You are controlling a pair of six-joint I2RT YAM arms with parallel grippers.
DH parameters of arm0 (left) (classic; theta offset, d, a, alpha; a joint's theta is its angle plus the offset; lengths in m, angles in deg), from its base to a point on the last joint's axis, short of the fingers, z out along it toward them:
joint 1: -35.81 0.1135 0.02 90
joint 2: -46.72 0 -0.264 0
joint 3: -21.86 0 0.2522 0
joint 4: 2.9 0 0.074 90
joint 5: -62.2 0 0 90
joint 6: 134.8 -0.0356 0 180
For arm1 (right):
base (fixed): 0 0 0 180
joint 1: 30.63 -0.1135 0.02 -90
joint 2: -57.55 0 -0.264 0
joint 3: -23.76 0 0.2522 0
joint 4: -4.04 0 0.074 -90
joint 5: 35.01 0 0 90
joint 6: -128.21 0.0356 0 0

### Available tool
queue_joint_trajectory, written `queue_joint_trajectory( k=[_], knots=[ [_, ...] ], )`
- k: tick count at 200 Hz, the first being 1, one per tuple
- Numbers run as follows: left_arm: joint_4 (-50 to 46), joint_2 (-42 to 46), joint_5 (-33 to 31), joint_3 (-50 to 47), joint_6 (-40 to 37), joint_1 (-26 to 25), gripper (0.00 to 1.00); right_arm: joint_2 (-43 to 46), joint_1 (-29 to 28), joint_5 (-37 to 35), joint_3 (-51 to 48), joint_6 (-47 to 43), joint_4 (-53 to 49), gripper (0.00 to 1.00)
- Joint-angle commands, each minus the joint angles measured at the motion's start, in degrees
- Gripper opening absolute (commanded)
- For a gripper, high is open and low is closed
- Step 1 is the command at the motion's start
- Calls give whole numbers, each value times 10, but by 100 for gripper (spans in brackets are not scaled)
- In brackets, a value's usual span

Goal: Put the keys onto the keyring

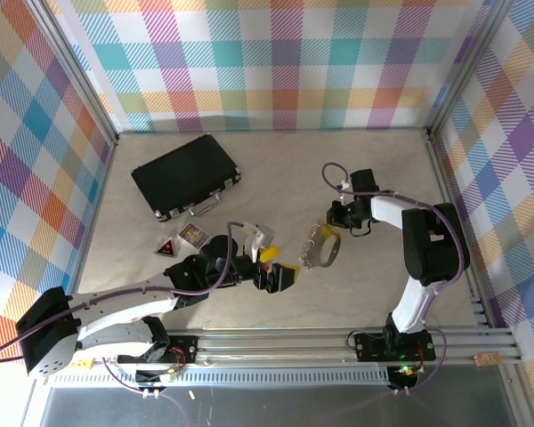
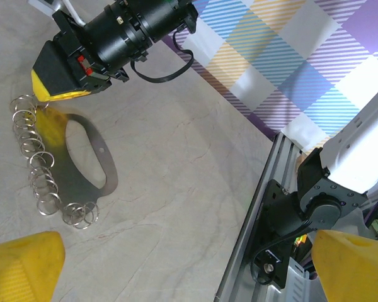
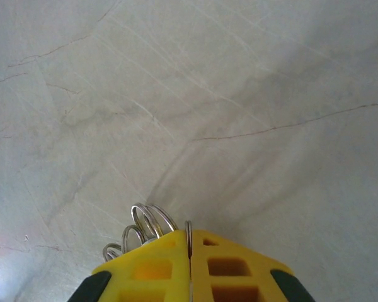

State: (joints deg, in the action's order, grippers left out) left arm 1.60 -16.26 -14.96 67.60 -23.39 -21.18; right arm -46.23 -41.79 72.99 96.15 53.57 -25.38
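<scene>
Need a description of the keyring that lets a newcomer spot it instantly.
On the pale table, look right of the black case, at the tip of the right pincer. The keyring lies flat there: a silvery oval loop edged by a string of small wire rings, one pinched between the yellow fingers. Nothing else nearby is all bare metal.

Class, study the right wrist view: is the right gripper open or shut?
Shut. The right gripper has its yellow fingers pressed together, with a thin ring of the keyring caught in the seam between them.
</scene>
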Motion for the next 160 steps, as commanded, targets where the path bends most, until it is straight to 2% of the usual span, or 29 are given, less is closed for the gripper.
queue_joint_trajectory(
  k=[1,39,73,127,160],
  knots=[
    [1,19,0,-10,-10,-7,100,-3,0,12,13,-15,-3,6],
    [-3,30,-3,-11,-13,-7,100,14,0,18,3,-21,3,0],
    [-10,44,-5,-11,-19,-7,99,67,-20,14,-11,-44,11,0],
    [-39,80,14,4,-49,-7,98,233,-71,25,-71,-95,72,0],
    [-46,125,40,12,-81,-7,97,354,-132,86,-110,-148,128,0]
  ],
)
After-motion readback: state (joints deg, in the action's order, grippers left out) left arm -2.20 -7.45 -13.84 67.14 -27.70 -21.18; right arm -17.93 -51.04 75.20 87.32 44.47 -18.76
